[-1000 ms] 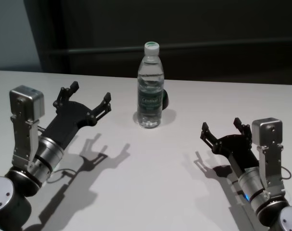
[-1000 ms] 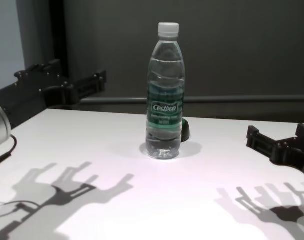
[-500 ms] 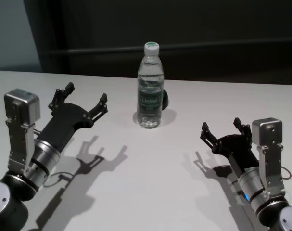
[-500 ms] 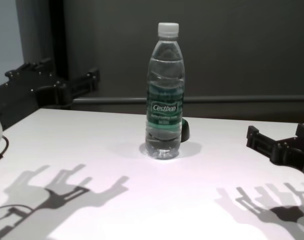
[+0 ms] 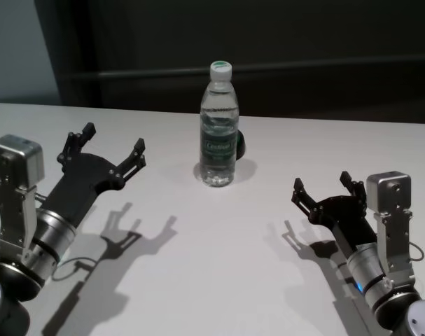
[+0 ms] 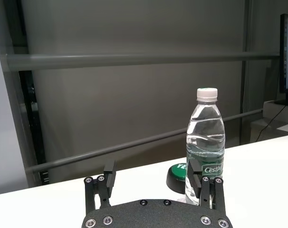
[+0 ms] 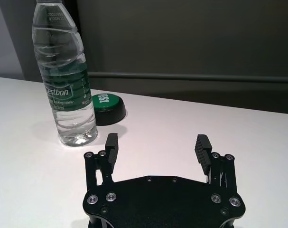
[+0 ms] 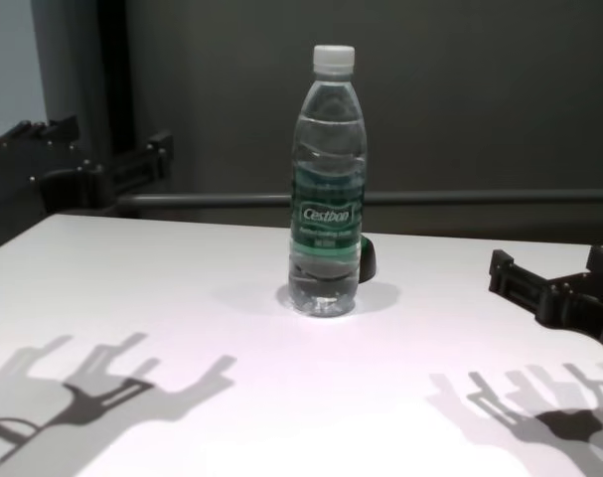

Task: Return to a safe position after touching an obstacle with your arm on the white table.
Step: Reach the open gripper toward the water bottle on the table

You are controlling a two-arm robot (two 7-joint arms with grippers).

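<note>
The obstacle, a clear water bottle point(image 5: 218, 126) with a white cap and green label, stands upright at the back middle of the white table point(image 5: 219, 245). It also shows in the chest view point(image 8: 328, 179), left wrist view point(image 6: 205, 137) and right wrist view point(image 7: 65, 80). My left gripper point(image 5: 114, 138) is open and empty, raised above the table well to the left of the bottle and apart from it; it also shows in the left wrist view point(image 6: 152, 173). My right gripper point(image 5: 321, 180) is open and empty, low at the right; it also shows in the right wrist view point(image 7: 157, 141).
A small dark green-and-black rounded button point(image 5: 241, 145) sits on the table just behind and to the right of the bottle, also in the right wrist view point(image 7: 106, 107). A dark wall with a grey rail point(image 8: 460, 197) runs behind the table's far edge.
My left arm has drawn back and to the left, and its gripper is farther from the bottle. The bottle stands as before. The right arm has not moved.
</note>
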